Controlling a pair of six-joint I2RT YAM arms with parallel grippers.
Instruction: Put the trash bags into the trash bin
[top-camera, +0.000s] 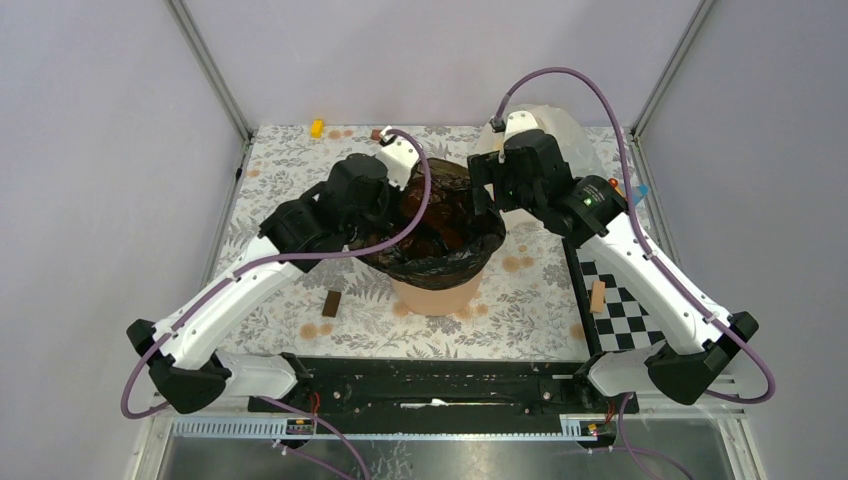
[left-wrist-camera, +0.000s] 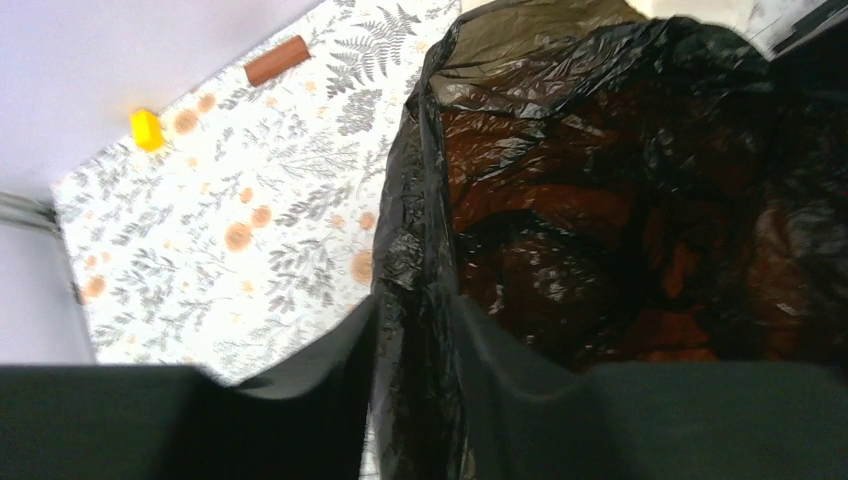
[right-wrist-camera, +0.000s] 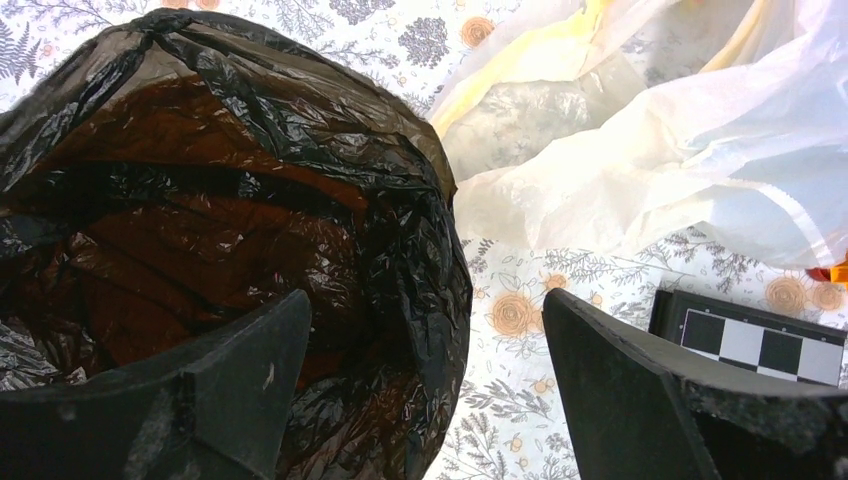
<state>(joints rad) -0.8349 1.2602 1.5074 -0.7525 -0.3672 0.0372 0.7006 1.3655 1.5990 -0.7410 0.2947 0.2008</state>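
**Bag-seating step.** The trash bag (top-camera: 445, 240) lies open in the mouth of the trash bin (top-camera: 437, 296), its black rim draped outward over the bin's lip, with the bin standing on the table (top-camera: 290, 150). The left fingers (top-camera: 396, 214) are closing on a fold of the bag's rim: film is between them, not yet pinched, the brownish cavity lies to one side and table to the other. The right fingers (top-camera: 488, 203) are spread wide and grasp nothing. They straddle the opposite rim, one finger inside the cavity and one outside, with the bag wall between them (the cream-white bag (right-wrist-camera: 640, 150) just beyond the outer finger is not part of the job). The bag appears largely seated. The next move probably calls for the right fingers to pinch only the rim and draw it down over the lip, gently, since the film looks thin.
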